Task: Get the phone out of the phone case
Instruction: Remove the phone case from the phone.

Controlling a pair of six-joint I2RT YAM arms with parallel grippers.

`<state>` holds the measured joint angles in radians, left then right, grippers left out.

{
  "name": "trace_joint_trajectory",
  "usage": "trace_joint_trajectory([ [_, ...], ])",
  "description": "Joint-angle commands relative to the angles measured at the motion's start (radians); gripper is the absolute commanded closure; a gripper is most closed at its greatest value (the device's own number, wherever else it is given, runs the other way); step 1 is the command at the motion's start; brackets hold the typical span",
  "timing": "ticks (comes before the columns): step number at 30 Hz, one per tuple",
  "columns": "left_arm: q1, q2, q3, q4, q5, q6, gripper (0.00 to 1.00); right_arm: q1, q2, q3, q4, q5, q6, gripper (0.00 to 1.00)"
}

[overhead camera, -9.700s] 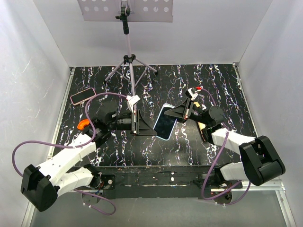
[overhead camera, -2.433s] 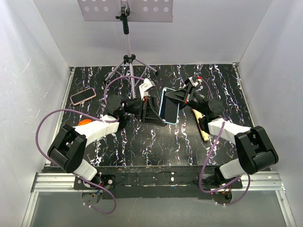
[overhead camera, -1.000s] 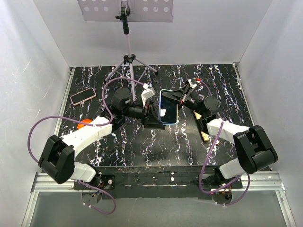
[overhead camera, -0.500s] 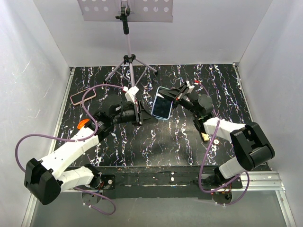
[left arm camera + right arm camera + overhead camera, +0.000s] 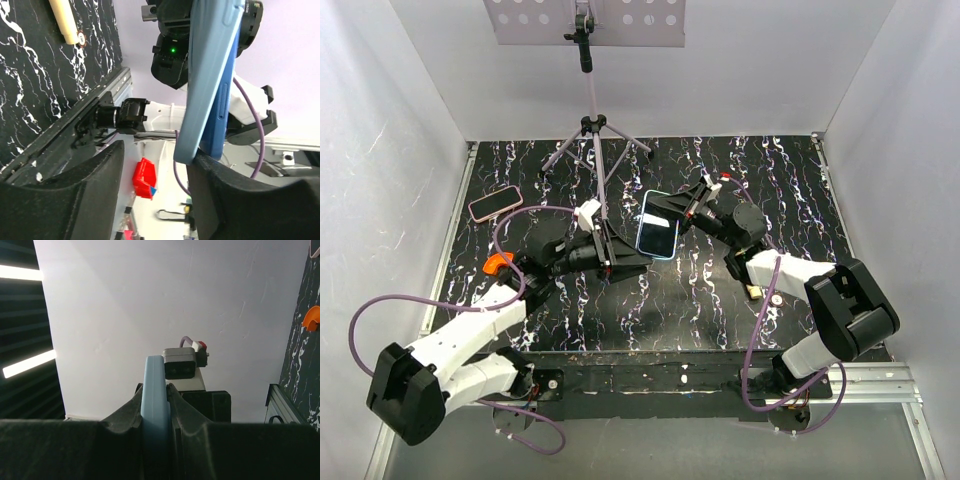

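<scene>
Between the right end effector's point(image 5: 155, 407) fingers the case point(image 5: 154, 382) is clenched edge-on and held above the table point(image 5: 650, 300). The phone point(image 5: 657, 226) is seated in it, screen facing the overhead view. The left end effector point(image 5: 157, 160) is released, its jaws spread around the case's lower corner, one finger close to it and the other well apart. The step in hand looks like setting up the pry. Next, the left likely needs to close on the case lip and peel while the right holds firm.
</scene>
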<state>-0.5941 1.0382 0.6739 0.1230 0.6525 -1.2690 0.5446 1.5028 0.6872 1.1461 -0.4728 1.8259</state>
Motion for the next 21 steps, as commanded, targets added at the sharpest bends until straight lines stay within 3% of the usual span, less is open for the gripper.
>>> trace_joint_trajectory([
  [1, 0.063, -0.012, -0.059, 0.056, -0.266, -0.127, 0.48, 0.086, -0.067, 0.021, 0.460, -0.191, 0.108, 0.99],
  [7, 0.065, -0.044, -0.119, 0.168, -0.321, -0.202, 0.37, 0.100, -0.062, 0.029, 0.458, -0.173, 0.113, 0.99],
  [14, 0.062, 0.046, -0.025, 0.198, -0.251, -0.132, 0.60, 0.126, -0.027, 0.040, 0.457, -0.122, 0.101, 0.99],
  [19, 0.053, 0.059, -0.020, 0.211, -0.229, -0.102, 0.69, 0.130, -0.003, 0.052, 0.420, -0.087, 0.020, 0.99],
  [21, 0.053, 0.056, -0.037, 0.231, -0.223, -0.090, 0.77, 0.130, -0.001, 0.060, 0.417, -0.066, -0.008, 0.99],
])
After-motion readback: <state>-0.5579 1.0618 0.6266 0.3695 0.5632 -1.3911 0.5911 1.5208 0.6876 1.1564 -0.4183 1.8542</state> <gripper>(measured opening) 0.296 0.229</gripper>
